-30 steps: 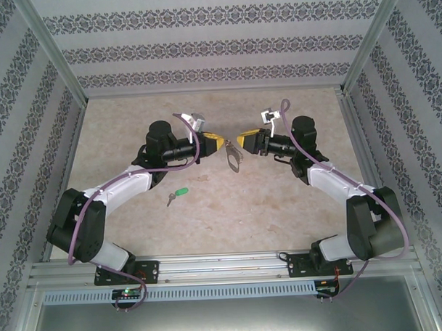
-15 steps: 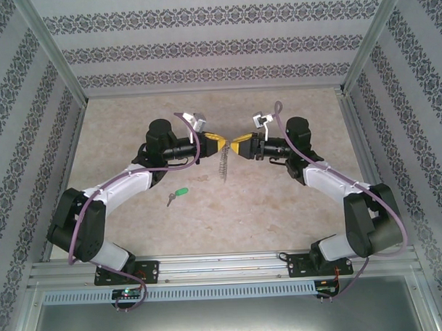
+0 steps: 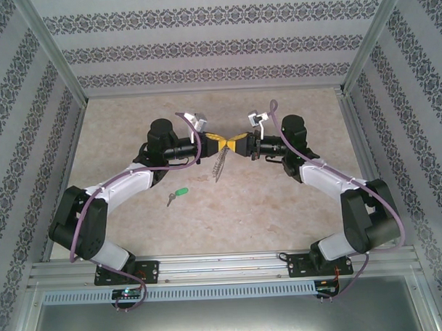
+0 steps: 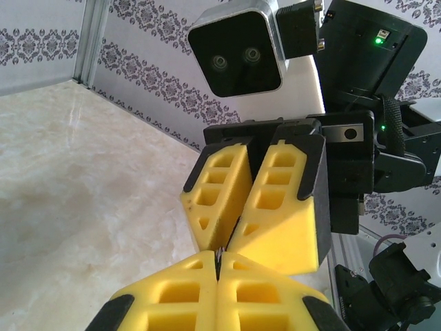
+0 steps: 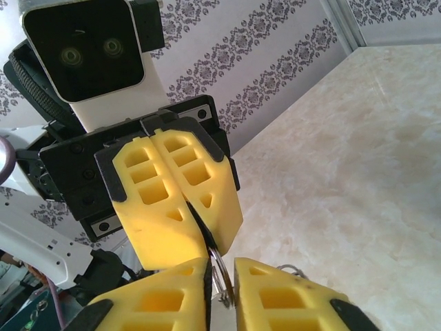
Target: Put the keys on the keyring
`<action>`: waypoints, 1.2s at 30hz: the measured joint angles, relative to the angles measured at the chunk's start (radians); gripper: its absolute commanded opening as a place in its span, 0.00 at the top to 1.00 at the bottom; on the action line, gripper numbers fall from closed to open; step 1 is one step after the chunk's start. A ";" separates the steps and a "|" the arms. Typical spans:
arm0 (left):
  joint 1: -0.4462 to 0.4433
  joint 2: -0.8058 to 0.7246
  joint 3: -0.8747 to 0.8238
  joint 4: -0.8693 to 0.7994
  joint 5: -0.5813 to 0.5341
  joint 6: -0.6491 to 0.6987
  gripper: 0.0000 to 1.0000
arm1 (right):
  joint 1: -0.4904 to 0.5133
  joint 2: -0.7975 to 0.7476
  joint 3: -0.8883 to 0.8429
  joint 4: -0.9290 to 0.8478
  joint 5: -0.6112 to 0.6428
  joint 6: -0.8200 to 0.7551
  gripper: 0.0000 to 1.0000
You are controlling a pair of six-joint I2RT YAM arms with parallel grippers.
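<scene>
While keyring (image 3: 219,165) dangles mid-air, left gripper (image 3: 220,141) fingers pressed together on its top; right gripper (image 3: 232,143) fingers nearly closed around it (grip unclear). Likely light, stiff, slippery: pinch flat sides. Key (image 3: 177,194) lies on table (image 3: 280,207).

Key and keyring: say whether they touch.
Apart. The top view shows bare table between the key, lying flat, and the hanging keyring.
</scene>
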 measured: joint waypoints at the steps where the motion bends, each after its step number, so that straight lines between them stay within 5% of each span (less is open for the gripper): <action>1: 0.000 0.000 0.000 0.000 0.000 0.000 1.00 | 0.000 0.001 0.000 0.000 -0.003 0.000 0.90; 6: 0.000 0.001 0.006 -0.001 -0.003 0.000 1.00 | 0.000 0.001 0.002 0.008 -0.014 -0.003 1.00; 7: 0.000 0.001 0.006 -0.001 -0.005 0.000 0.91 | 0.000 0.001 0.003 0.008 -0.013 -0.003 1.00; 12: -0.001 0.000 0.006 0.003 -0.051 0.003 0.06 | -0.001 0.001 0.003 0.006 -0.005 -0.003 1.00; 13: -0.001 0.000 0.006 0.003 -0.063 0.005 0.00 | -0.002 0.001 0.003 0.007 -0.002 -0.003 1.00; 21: -0.001 -0.009 0.013 0.002 -0.218 0.070 0.00 | -0.020 0.001 0.003 0.007 0.014 -0.003 1.00; 36: -0.034 -0.045 -0.084 0.306 -0.756 0.249 0.00 | -0.056 0.001 0.035 -0.002 0.044 -0.003 1.00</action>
